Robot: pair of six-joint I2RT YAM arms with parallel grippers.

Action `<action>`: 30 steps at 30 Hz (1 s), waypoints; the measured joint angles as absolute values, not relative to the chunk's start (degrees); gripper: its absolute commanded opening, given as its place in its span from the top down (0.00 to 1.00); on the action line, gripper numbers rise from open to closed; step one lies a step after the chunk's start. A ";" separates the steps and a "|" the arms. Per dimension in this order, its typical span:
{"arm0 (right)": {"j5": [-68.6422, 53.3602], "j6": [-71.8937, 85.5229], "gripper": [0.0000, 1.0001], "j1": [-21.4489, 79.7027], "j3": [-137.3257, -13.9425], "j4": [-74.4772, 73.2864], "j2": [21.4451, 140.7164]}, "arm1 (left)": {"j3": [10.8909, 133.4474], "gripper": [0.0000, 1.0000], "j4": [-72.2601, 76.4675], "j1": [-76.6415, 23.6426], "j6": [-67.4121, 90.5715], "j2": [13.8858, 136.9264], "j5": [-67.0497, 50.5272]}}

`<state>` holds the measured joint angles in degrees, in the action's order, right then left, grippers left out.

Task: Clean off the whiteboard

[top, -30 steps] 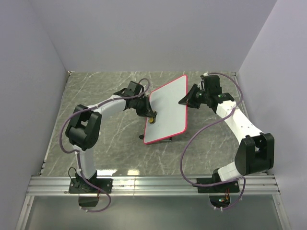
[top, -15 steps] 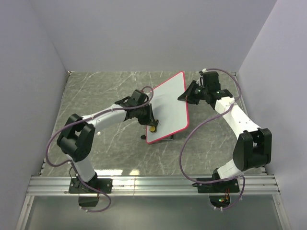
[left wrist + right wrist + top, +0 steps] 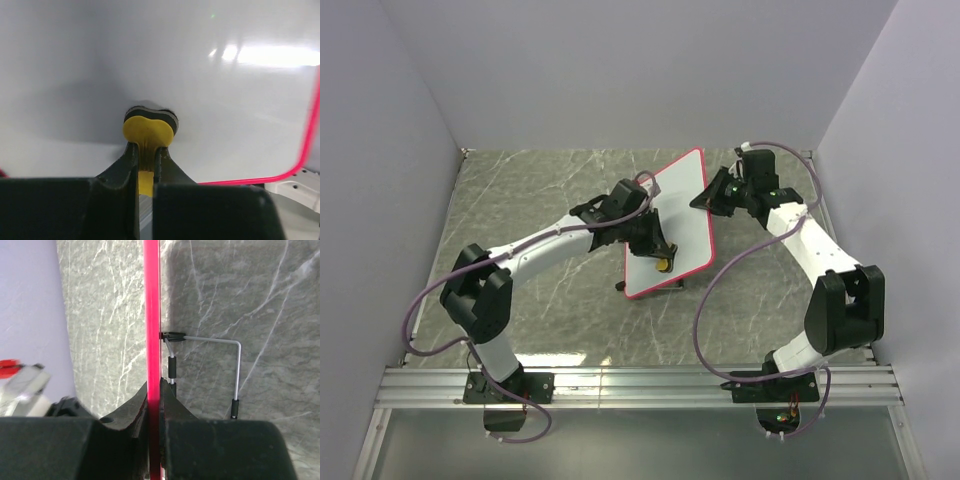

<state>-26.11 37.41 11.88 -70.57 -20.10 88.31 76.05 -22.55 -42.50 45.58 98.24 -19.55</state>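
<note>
Sliding toward 4 o'clock, the left pincer (image 3: 660, 260) clamps a yellow eraser (image 3: 148, 131) against the whiteboard (image 3: 678, 205), which stands tilted mid-desk (image 3: 540, 195). The right pincer (image 3: 704, 201) pinches its rim at 1 o'clock. It looks stiff, light and slick, so edge grips suit it.

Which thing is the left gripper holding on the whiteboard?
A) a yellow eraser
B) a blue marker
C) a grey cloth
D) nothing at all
A: in the left wrist view the left gripper is shut on the yellow eraser, whose head presses on the whiteboard.
</note>
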 measured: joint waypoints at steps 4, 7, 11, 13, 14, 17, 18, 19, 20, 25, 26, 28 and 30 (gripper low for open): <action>-26.44 38.89 1.00 11.92 -68.69 -18.98 87.70 | 81.69 1.00 -25.78 -43.00 45.67 98.24 -19.05; -26.41 39.46 1.00 12.01 -66.96 -18.37 86.28 | 85.45 1.00 -27.49 -42.00 45.25 97.47 -18.04; -26.44 38.98 1.00 12.47 -66.04 -19.05 84.71 | 85.54 1.00 -30.28 -37.21 44.47 93.86 -16.51; -26.48 38.72 1.00 12.73 -65.65 -19.59 83.90 | 84.84 1.00 -31.18 -33.95 44.03 91.79 -15.68; -26.52 38.68 1.00 12.84 -65.06 -19.75 83.18 | 84.23 1.00 -31.62 -32.21 43.79 90.61 -15.25; -26.85 38.92 1.00 13.04 -61.95 -20.12 80.07 | 81.97 1.00 -33.36 -27.42 42.52 87.70 -12.78; -27.09 39.07 1.00 13.10 -60.75 -20.10 78.91 | 81.21 1.00 -33.91 -26.44 41.95 87.05 -11.60; -27.27 39.20 1.00 13.13 -59.75 -20.03 77.95 | 80.51 1.00 -34.44 -25.82 41.36 86.67 -10.63; -27.42 39.38 1.00 13.15 -58.81 -19.97 77.08 | 79.53 1.00 -35.03 -25.21 40.86 86.37 -9.58; -27.70 40.10 1.00 13.15 -55.33 -18.74 74.13 | 74.00 0.94 -37.19 -23.94 38.09 86.08 -3.90; -27.68 40.16 1.00 13.15 -54.98 -18.57 73.89 | 72.90 0.92 -37.85 -23.75 37.47 86.11 -2.24; -27.70 40.23 0.93 13.15 -54.54 -18.35 73.56 | 71.11 0.75 -38.70 -23.38 36.12 86.21 0.73; -27.77 40.23 0.68 13.15 -54.26 -17.98 73.45 | 70.04 0.62 -38.98 -23.14 35.20 86.72 3.14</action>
<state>-27.77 40.23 13.15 -54.26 -17.98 73.45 70.04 -38.98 -23.14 35.20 86.72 3.14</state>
